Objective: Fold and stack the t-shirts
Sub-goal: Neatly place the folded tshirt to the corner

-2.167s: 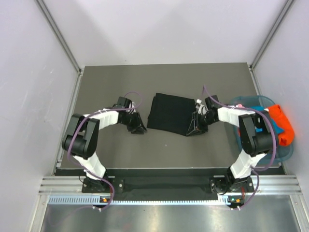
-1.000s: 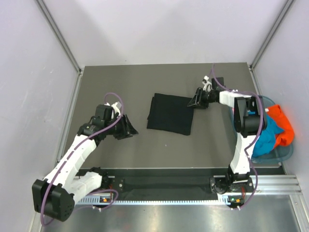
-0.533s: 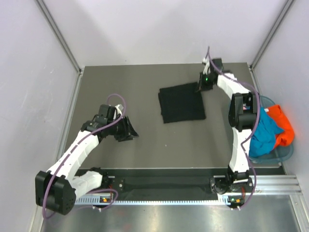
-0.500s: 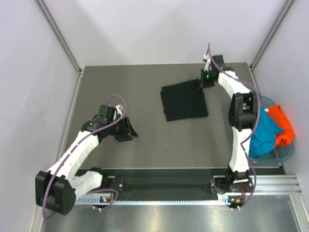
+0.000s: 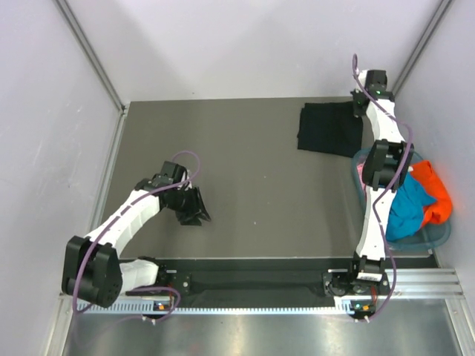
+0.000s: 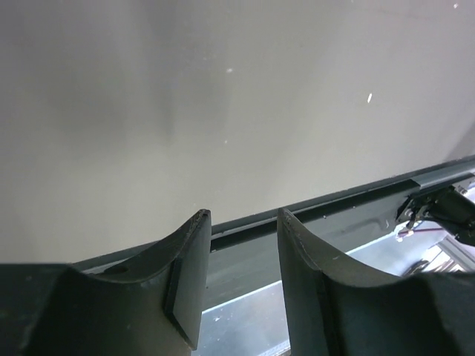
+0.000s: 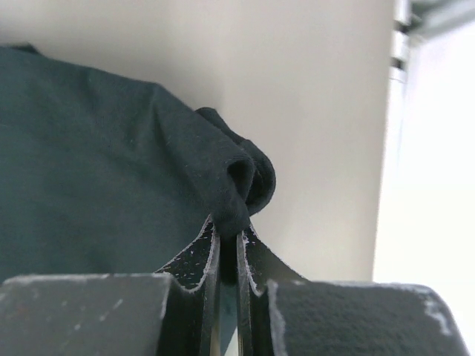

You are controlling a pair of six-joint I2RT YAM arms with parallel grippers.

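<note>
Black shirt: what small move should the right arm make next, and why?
Probably open the right pincer and lift clear. It is shut on a bunched corner of the black shirt, which lies folded flat at the far right corner of the table, beside the basket.

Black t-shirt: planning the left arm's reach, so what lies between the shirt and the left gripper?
Bare table only, by the top external view: nothing lies between the left gripper and the black t-shirt.
</note>
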